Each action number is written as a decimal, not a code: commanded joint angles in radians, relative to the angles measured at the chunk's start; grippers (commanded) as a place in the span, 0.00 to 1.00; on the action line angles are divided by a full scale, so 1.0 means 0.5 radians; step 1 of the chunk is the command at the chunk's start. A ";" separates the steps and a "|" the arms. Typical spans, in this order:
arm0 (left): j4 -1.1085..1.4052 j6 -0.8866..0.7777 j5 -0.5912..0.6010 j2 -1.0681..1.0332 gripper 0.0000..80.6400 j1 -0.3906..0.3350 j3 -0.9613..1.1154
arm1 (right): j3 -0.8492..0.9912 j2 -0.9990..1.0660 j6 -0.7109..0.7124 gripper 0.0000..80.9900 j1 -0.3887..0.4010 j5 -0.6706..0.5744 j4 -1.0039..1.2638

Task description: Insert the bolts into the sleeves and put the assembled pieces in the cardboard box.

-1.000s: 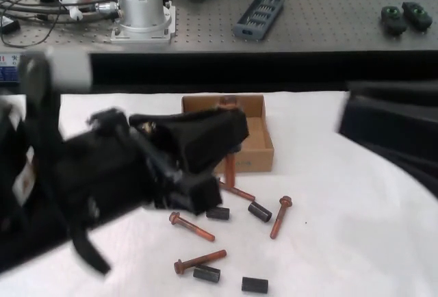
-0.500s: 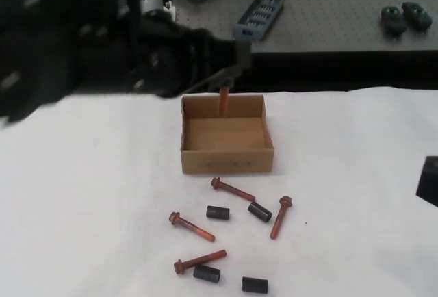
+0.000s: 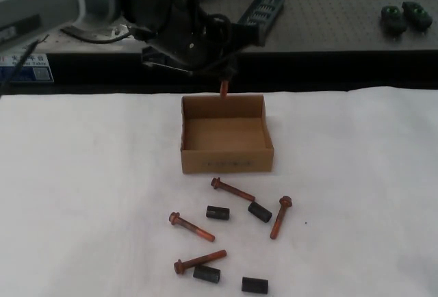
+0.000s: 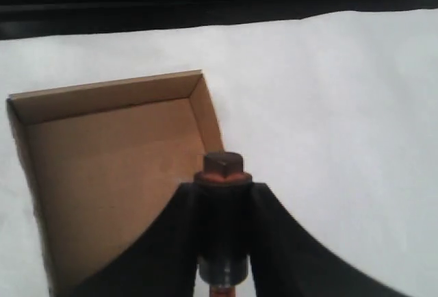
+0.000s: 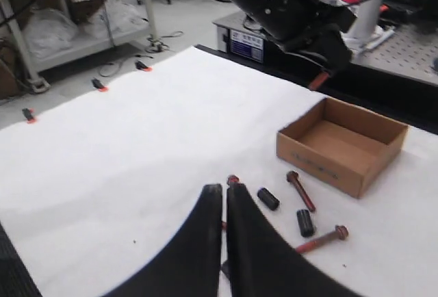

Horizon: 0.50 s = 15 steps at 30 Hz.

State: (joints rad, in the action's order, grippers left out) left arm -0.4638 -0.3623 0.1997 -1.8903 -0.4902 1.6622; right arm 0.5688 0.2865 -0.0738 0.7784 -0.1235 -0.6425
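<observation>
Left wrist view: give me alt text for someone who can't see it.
The left hand is shut on a copper-coloured bolt seated in a black sleeve, holding it over an open cardboard box near one of the box's walls. The box sits on a white cloth.

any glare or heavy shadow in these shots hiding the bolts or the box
High view: even light, white cloth bright, loose bolts and sleeves throw barely any shadow. Left wrist view: left pincer is a dark mass around the held bolt, cardboard box floor softly lit. Right wrist view: right pincer dark, no glare on the cloth.
</observation>
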 commanded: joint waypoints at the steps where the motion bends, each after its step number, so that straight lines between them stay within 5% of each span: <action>1: -0.215 0.016 -0.087 -0.223 0.01 0.062 0.285 | 0.004 -0.063 -0.002 0.03 -0.008 0.099 -0.141; 15: -0.297 0.082 -0.214 -0.620 0.01 0.085 0.466 | 0.004 -0.158 -0.002 0.03 -0.008 0.127 -0.322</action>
State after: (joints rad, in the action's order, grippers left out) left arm -0.6052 -0.3368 0.1048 -2.1686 -0.4476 1.8795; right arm 0.5688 0.2150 -0.0738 0.7784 -0.0629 -0.7992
